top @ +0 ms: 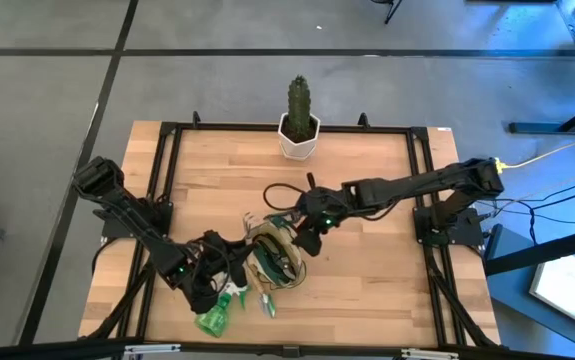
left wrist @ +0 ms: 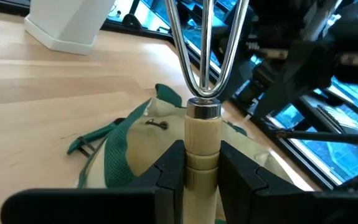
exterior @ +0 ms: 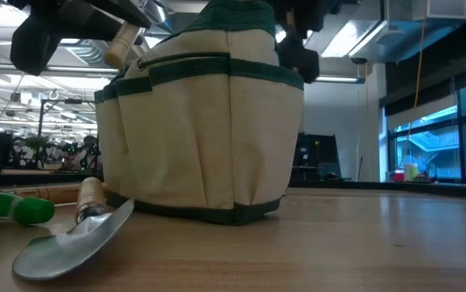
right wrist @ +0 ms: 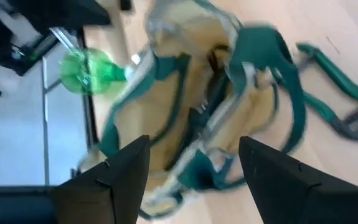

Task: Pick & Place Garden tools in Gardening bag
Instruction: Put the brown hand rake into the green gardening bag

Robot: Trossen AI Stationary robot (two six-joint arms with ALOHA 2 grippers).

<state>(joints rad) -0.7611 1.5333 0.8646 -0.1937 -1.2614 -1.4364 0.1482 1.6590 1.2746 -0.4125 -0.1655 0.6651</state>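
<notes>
Room: pale wooden desk (top: 367, 250), cactus pot (top: 298, 138) at its far edge.
Left tool (left wrist: 194, 171): clamped on the wooden handle of a hand fork (left wrist: 202, 74), tines pointing up, away from the bag's mouth.
Gardening bag (top: 275, 255): mid-desk, beside the fork's handle; tan fabric, green trim, top gaping.
Right tool (right wrist: 194, 168): fingers apart, empty, hanging over the bag's open top.
Nearer arm: both are close; only the left carries a tool.
Loose items: trowel (exterior: 74, 239) and green spray bottle (top: 214, 317) lie beside the bag.
</notes>
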